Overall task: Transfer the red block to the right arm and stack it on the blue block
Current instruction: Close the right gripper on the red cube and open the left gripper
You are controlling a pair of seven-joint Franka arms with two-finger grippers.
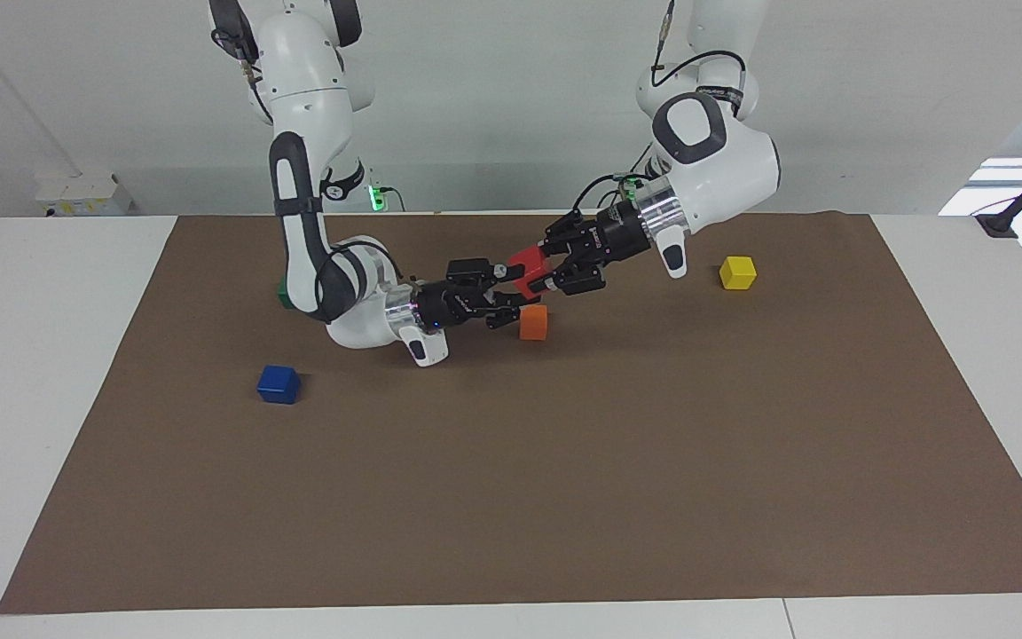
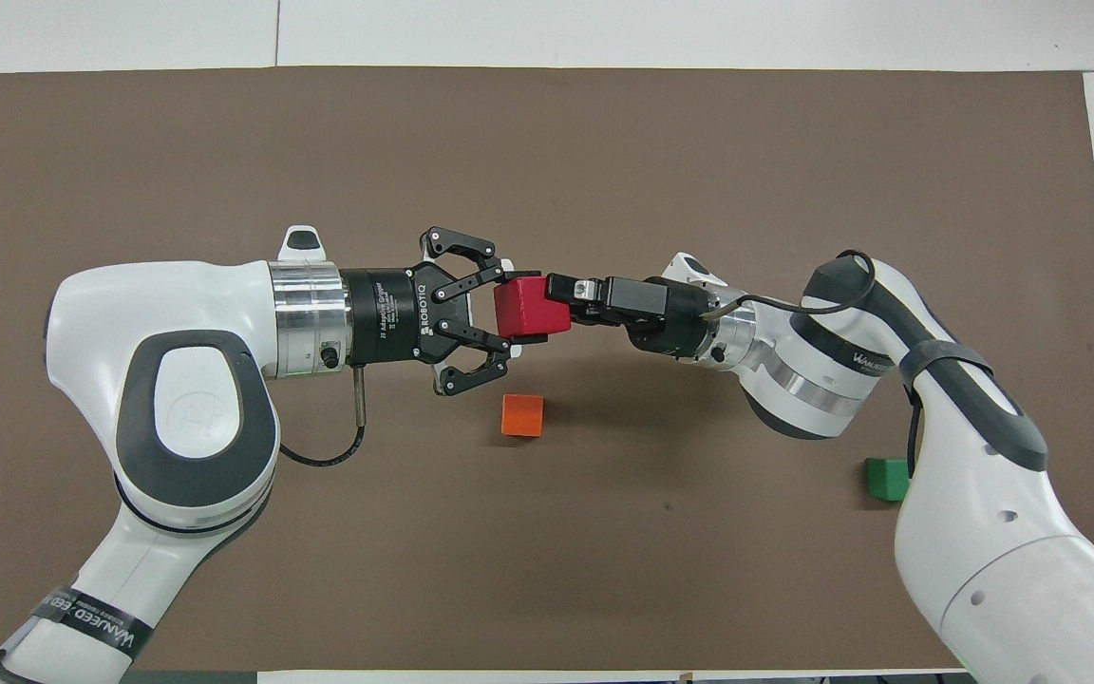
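So here's where I was: my left gripper (image 2: 506, 312) was pinching the red block (image 2: 530, 309) up in the air, and my right gripper (image 2: 561, 290) had its fingers pressed onto that same cube from the other end. Both of us had hold of it at once, over the brown mat (image 1: 564, 488), roughly midway between its two short edges and closer to the edge on my side.

As for lettering, the black body of the left gripper said ROBOTIQ, with "2F Adaptive Gripper" next to it. The left arm had a dark band low down reading something like WANJEED, and the right arm had a similar band. I couldn't make out the rest of either one.

From above I could only see one finger of the right gripper, lying across the cube's edge, and the other one was underneath. The blue block (image 1: 279, 384) didn't show from above at all. From across the table (image 1: 32, 355) it sat alone on the mat toward the right arm's end. The green block (image 2: 886, 478) was half hidden by my right arm, closer to my edge of the mat than the blue one. The yellow block (image 1: 737, 272) sat toward the left arm's end, and it was only visible from across.

The orange block (image 1: 533, 322) sat on the mat right by the handover spot, just below the red block.
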